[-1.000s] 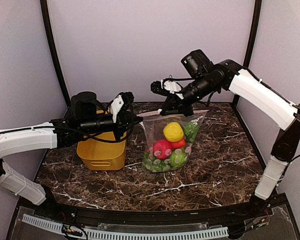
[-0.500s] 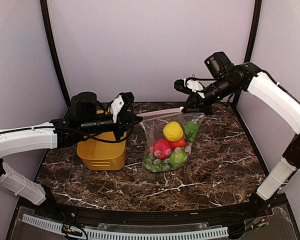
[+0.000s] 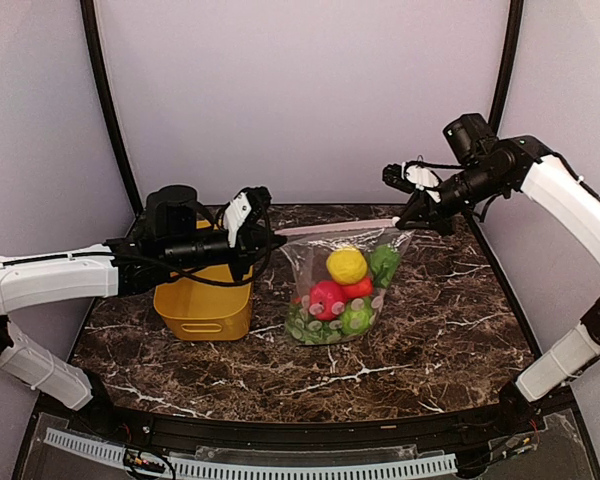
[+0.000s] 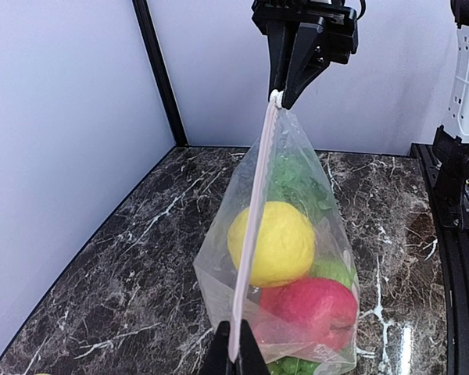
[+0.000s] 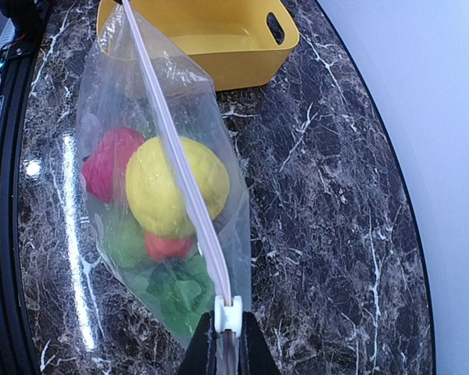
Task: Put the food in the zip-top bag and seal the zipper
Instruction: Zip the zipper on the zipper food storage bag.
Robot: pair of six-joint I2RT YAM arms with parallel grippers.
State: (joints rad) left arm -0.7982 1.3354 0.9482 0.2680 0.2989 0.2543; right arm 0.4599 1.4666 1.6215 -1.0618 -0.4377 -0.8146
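Now that the narrow whitish-pink zipper (image 3: 335, 228) along the top edge of the clear, crinkly zip-top bag (image 3: 345, 300) has been run along by the right gripper (image 3: 412, 212), the strip looks closed for its whole length. A second ago that gripper sat near the left half of the strip; half a second ago it was past the middle; it now stands at the right-hand corner. Its fingers are pinched together on the small white slider (image 5: 227, 312) at that end. I judge the sealing stroke all but finished, though whether the last bit under the slider is shut cannot be told.

The strip is pulled straight and taut. Below it the bag hangs as a full pouch, holding a glossy yellow toy lemon (image 3: 347, 265), a red apple (image 3: 325, 298), a small orange-red piece (image 3: 358, 288), leafy greens (image 3: 384, 262) and round green fruit (image 3: 357, 317). Whether its bottom rests on the dark marble table (image 3: 430, 330) is unclear.

The left gripper (image 3: 272, 238) has not moved and is clamped tight on the strip's left end. Just behind it stands the yellow plastic basket (image 3: 202, 305), beside the bag and apart from it.
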